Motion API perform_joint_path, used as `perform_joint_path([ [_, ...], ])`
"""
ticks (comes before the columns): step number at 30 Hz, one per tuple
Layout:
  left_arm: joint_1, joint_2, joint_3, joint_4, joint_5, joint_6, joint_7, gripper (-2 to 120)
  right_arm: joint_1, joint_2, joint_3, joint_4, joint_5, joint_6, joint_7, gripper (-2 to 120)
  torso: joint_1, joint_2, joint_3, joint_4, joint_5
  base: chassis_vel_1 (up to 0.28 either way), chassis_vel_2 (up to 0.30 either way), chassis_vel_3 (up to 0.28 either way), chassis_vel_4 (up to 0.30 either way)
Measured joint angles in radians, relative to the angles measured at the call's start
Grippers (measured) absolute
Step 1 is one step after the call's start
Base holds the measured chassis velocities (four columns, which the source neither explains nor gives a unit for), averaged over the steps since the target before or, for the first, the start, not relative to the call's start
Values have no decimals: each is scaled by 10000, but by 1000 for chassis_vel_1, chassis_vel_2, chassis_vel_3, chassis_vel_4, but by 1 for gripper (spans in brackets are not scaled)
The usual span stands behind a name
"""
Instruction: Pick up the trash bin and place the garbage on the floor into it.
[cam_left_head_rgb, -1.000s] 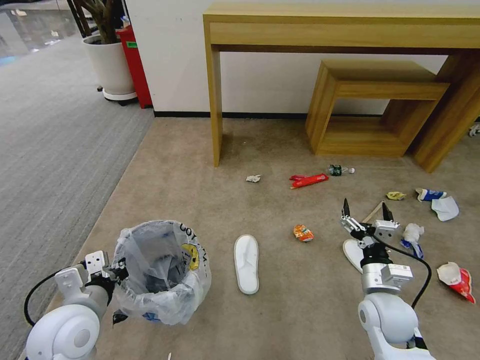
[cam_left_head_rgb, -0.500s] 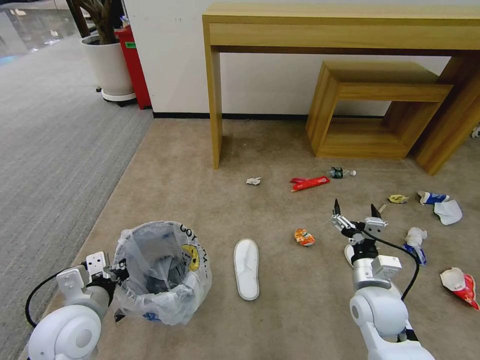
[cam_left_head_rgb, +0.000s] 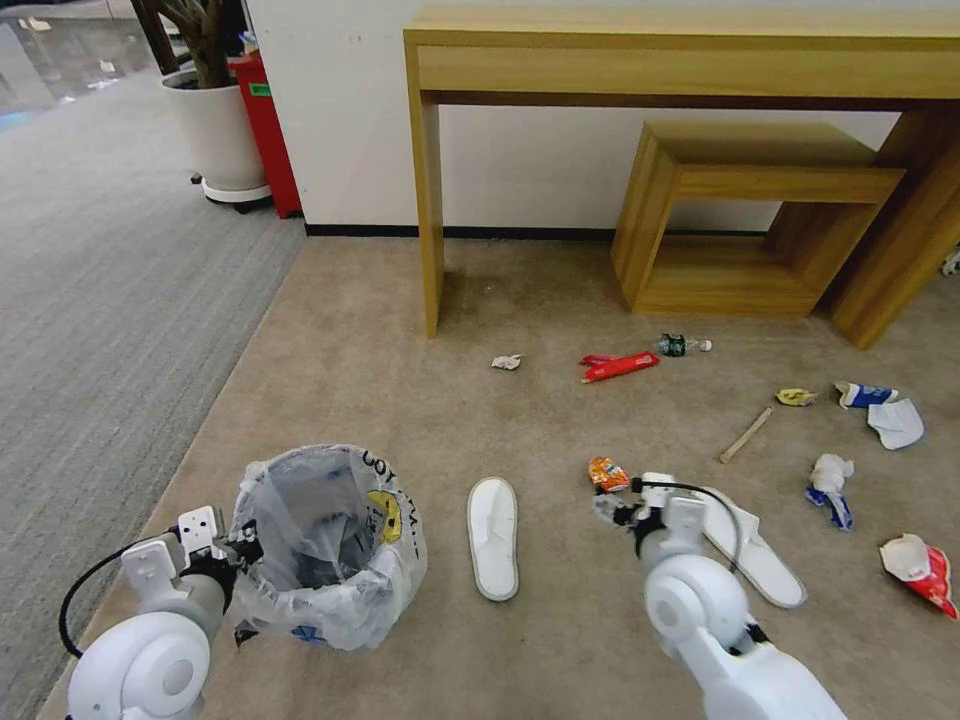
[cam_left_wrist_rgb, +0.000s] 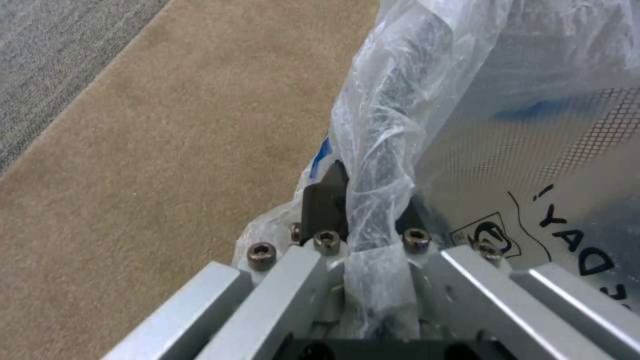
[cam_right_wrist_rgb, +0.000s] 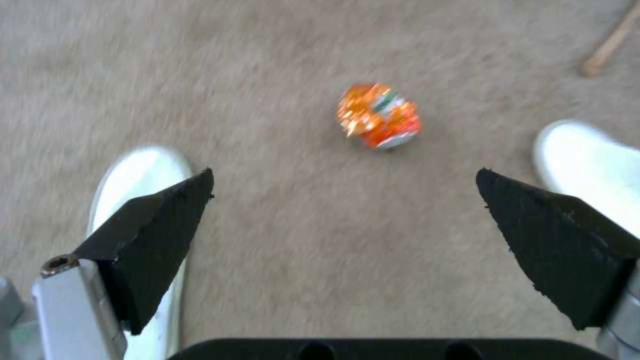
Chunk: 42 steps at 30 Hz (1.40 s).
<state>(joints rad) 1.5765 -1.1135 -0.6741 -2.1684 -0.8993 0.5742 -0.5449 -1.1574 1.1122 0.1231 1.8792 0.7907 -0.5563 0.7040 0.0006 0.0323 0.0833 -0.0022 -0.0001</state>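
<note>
2 black fingers (cam_right_wrist_rgb: 160, 235) of the right pincer (cam_right_wrist_rgb: 343, 200) stand spread wide apart above the floor (cam_right_wrist_rgb: 287, 260), holding nothing. The orange wrapper (cam_right_wrist_rgb: 379, 116) lies on the carpet just beyond the gap between them, untouched. 1 white slipper (cam_right_wrist_rgb: 143, 200) runs partly hidden under one finger, and the toe of the second slipper (cam_right_wrist_rgb: 593, 160) is cut off behind the other finger. A wooden stick (cam_right_wrist_rgb: 610, 42) crosses the frame's corner, only its end showing.

From the head view, the right pincer (cam_left_head_rgb: 612, 500) is mostly hidden by its own wrist, low beside the orange wrapper (cam_left_head_rgb: 607, 473) and between the 2 slippers (cam_left_head_rgb: 493, 535) (cam_left_head_rgb: 755, 550).

The left pincer (cam_left_wrist_rgb: 363, 235) is pinched shut on the plastic-lined rim of the trash bin (cam_left_wrist_rgb: 507, 125); a fold of the bag hides the fingertips' contact. In the head view the left pincer (cam_left_head_rgb: 240, 548) sits at the near-left rim of the trash bin (cam_left_head_rgb: 325, 545), which stands upright on the beige floor (cam_left_head_rgb: 400, 400).

Farther out lie the rest of the garbage: a crumpled tissue (cam_left_head_rgb: 507, 361), a red wrapper (cam_left_head_rgb: 620, 365), a small bottle (cam_left_head_rgb: 682, 345), the stick (cam_left_head_rgb: 746, 434), a yellow wrapper (cam_left_head_rgb: 795, 397), blue-white wrappers (cam_left_head_rgb: 880, 408), another tissue (cam_left_head_rgb: 828, 476), and a red-white wrapper (cam_left_head_rgb: 920, 568) near the frame's edge. A wooden bench (cam_left_head_rgb: 690, 60) stands by the wall, its right end cut off.
</note>
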Motion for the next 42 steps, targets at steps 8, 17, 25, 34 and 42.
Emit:
perform_joint_path([
  [8,-48,-180,-3,171,59,-68,19,1,1212,185,-2244,-1372,140,384,198,100,0,0,0,-2,-3,0,0,0,0],
  [17,-44,-334,-105,335,131,-195,45,1,2329,1491,-3886,-3714,-347,885,139,100,0,0,0,-1,0,0,0,0,0],
  [25,-10,-405,-130,367,157,-358,123,1,3254,2249,-4554,-5483,-771,1537,-107,100,0,0,0,-1,-2,0,0,0,0],
  [34,-6,-471,-126,390,177,-491,199,1,4081,2875,-4975,-7007,-1077,1908,-175,100,0,0,1,-1,0,0,0,0,0],
  [42,35,-487,-164,356,179,-552,224,1,4312,3196,-5132,-8042,-1392,2198,-303,100,0,0,0,-1,0,0,0,0,0],
])
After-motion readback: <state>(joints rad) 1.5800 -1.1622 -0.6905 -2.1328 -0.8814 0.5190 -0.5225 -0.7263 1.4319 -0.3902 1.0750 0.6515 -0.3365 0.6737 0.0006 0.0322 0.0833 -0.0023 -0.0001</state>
